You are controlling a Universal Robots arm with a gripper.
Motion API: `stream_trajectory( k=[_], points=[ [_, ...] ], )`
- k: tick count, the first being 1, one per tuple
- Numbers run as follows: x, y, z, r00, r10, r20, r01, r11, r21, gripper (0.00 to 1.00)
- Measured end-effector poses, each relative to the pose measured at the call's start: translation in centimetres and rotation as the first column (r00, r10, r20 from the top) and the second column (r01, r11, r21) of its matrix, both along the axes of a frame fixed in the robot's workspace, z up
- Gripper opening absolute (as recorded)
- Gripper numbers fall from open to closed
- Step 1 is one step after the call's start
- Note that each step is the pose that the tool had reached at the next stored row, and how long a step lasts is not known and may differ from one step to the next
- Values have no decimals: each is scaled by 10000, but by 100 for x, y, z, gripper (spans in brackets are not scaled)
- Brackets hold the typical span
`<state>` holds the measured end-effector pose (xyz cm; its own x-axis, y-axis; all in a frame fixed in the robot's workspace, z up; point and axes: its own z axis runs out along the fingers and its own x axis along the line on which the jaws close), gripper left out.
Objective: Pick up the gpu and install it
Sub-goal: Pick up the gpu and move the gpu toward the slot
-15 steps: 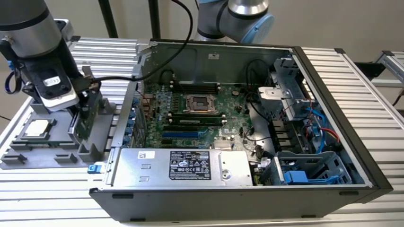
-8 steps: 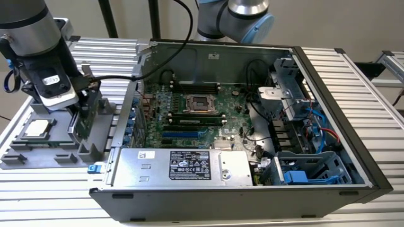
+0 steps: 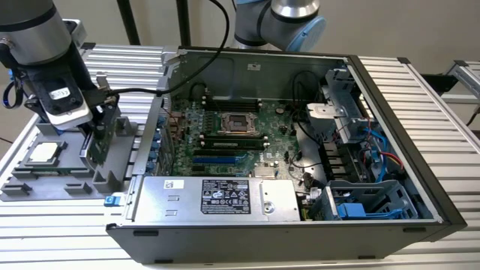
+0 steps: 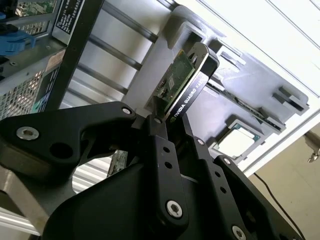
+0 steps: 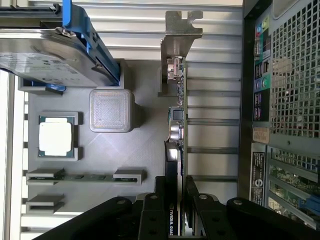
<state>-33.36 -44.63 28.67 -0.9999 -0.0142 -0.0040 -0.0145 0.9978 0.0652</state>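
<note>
Okay, your gripper (image 3: 96,128) is low over the grey parts tray (image 3: 71,169) at the exterior view's left, just beside the open computer case (image 3: 262,244). The fingers (image 5: 161,195) are closed in on the gpu (image 4: 186,80), one on each flat face, pinching it by its upper edge. The gpu stands on its edge in the tray's slot, not lying flat, green board on one side and black shroud on the other. Its long axis runs straight out from between the fingers, roughly parallel to the case's side wall. The silver bracket (image 5: 181,35) is at the far end, so the grip looks to sit toward the end opposite the bracket. I can't tell whether the lower edge has cleared the slot. Leave the CPU chip (image 5: 56,137) and the hard drive (image 5: 45,55) with blue rails alone; both sit in the same tray, on the far side of the card from the case. The motherboard (image 3: 225,140) lies inside the case, toward the exterior view's right of the held card.
</note>
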Motion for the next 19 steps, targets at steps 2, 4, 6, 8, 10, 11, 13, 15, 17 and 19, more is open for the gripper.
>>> stream_trajectory(
  k=[2,4,6,8,10,11,13,15,17,19],
  points=[
    [0,0,6,10000,0,0,0,10000,0,0],
    [0,0,12,10000,-1,0,1,10000,0,0],
    [1,-1,18,10000,0,0,0,10000,0,0],
    [1,0,23,10000,-1,1,1,10000,1,0],
    [1,0,29,10000,-1,1,1,10000,0,0],
    [0,0,32,10000,-2,0,2,10000,0,0],
    [0,0,39,10000,-4,0,4,10000,0,0],
    [-1,0,47,10000,-5,0,5,10000,-1,0],
    [0,0,55,10000,-5,0,5,10000,0,0],
    [0,0,63,10000,-3,0,3,10000,0,0]
  ],
)
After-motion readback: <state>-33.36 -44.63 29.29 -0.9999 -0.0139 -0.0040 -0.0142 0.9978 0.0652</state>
